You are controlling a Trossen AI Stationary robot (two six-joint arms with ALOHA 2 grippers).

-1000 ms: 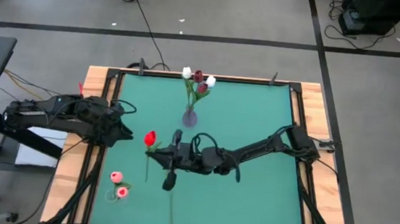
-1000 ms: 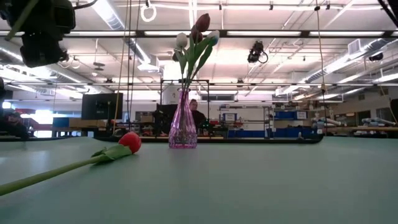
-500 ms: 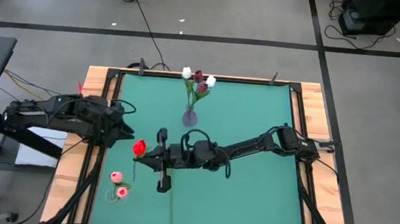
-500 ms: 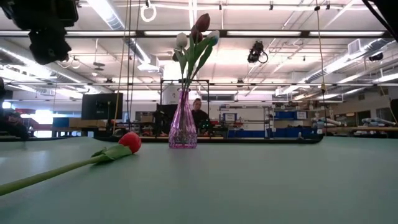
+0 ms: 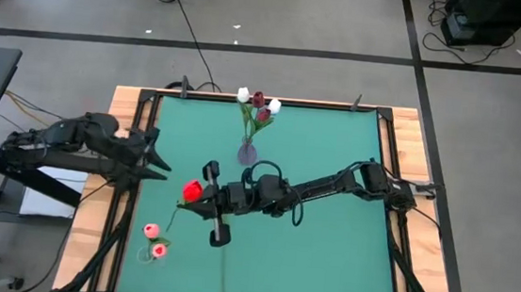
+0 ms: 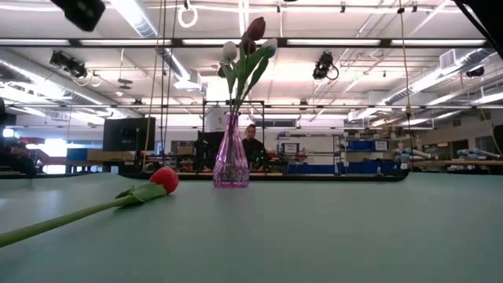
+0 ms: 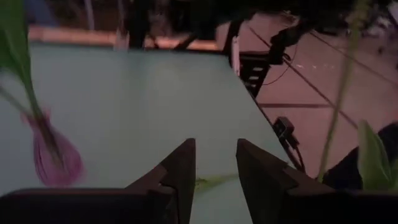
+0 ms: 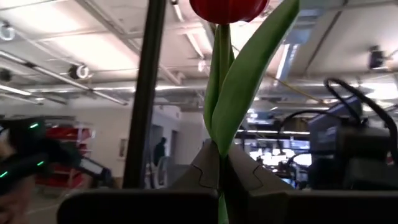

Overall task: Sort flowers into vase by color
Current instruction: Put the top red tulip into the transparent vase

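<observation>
My right gripper point(image 5: 203, 196) is over the table's middle left, shut on a bright red tulip point(image 5: 191, 190) whose head point(image 8: 227, 9) shows in the right wrist view. My left gripper point(image 7: 214, 167) is open over the table's left edge point(image 5: 158, 158), holding nothing. A purple vase point(image 5: 247, 151) stands toward the far edge with white and dark red tulips point(image 5: 259, 101). A small clear vase with pink tulips point(image 5: 152, 242) stands near the left edge. Another red tulip point(image 6: 163, 178) lies flat on the table, its stem point(image 5: 223, 275) running to the near edge. My right gripper pinches the red tulip's stem point(image 8: 219, 163) between its two fingers, just below where the leaf point(image 8: 249, 81) branches off. The fingers point toward the table's left, tilted well upward, and lie across the stem. The tulip is lifted clear and stands upright, head up, its lower stem point(image 5: 176, 216) hanging below.
Wooden rails point(image 5: 140, 117) frame the green mat. There is free green surface on the table's right half point(image 5: 336, 257). The left arm point(image 5: 62, 143) reaches in over the left rail. Beyond the far edge a person point(image 6: 250, 141) sits in the room.
My right gripper, with the red tulip, has risen, leaving the top of the low view, and has swung slightly left and back. My left gripper has drawn a little toward the far-left. The vases and the lying tulip have stayed put.
</observation>
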